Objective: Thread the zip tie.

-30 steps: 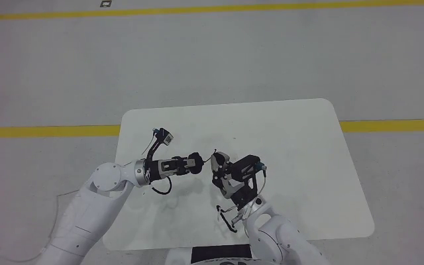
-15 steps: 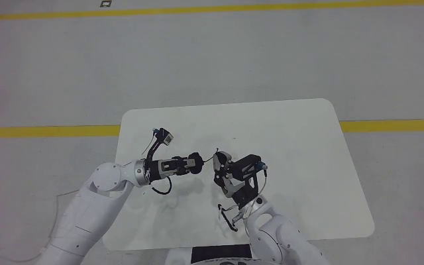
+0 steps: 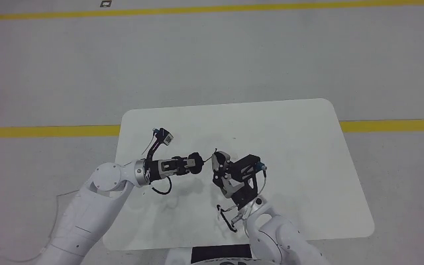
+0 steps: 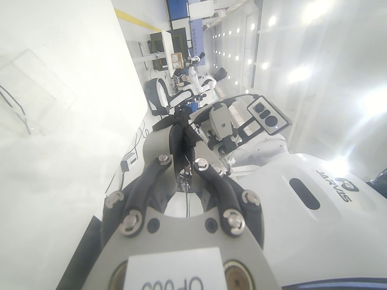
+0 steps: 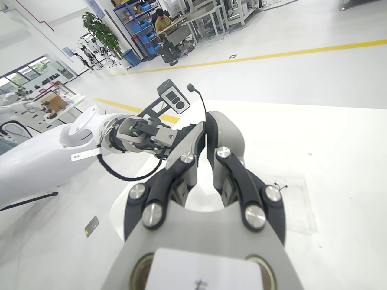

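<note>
I hold the zip tie [image 5: 202,104] in the air above the table, near the clear tray [image 5: 297,212], with an arm at each end. The right claw [image 5: 206,128] is pressed together on the strap low down. The strap stands up out of it, and the head [image 5: 191,86] sits free at the top, open to be entered. The left claw [image 4: 180,134] is closed too, nose to nose with the right one. A thin dark line runs back through the gap behind its pads. I judge that to be the tie's tail, gripped near the tip so it is stiff enough to steer. Holding both ends clear of the tabletop [image 3: 298,132] gives me room to bend the strap. Next, I reckon, the tail must come round to the head's slot, which is a fine alignment.

The tabletop is plain white with rounded corners. The tray lies on it, reaching farther from the robot than the claws, with what look like spare black ties inside. Around it is pale floor with yellow lines [image 3: 199,8], then a workshop with benches [image 5: 217,10], shelves [image 5: 136,31] of blue bins and a potted plant [image 5: 98,31].
</note>
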Controlling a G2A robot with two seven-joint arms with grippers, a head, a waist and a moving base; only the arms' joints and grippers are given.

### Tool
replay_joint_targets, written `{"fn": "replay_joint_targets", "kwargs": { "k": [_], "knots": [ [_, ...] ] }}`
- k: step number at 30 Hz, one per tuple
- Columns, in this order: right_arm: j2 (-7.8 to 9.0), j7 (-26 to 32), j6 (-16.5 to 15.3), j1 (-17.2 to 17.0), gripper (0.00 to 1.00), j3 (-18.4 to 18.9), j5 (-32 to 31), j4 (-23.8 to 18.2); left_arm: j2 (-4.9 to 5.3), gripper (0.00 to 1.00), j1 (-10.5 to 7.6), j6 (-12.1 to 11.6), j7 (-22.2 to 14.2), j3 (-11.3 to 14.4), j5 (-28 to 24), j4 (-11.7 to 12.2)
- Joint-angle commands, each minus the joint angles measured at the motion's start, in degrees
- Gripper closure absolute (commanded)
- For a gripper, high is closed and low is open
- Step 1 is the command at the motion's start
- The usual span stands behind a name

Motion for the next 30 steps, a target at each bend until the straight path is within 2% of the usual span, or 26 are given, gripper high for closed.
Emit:
{"fn": "replay_joint_targets", "kwargs": {
  "k": [1,13,30],
  "knots": [
    [0.0,0.2,-0.1,0.1,1.0,-0.1,-0.1,0.0,0.0,1.0,0.0,0.0,0.0,0.0,0.0,0.0],
    [-0.05,1.3,-0.1,0.8,1.0,-0.6,-0.8,0.6,0.0,1.0,0.0,0.0,0.0,0.0,0.0,0.0],
    [0.0,2.1,2.1,0.5,1.0,-0.2,-3.4,0.7,0.0,1.0,0.0,0.0,0.0,0.0,0.0,0.0]
  ]
}}
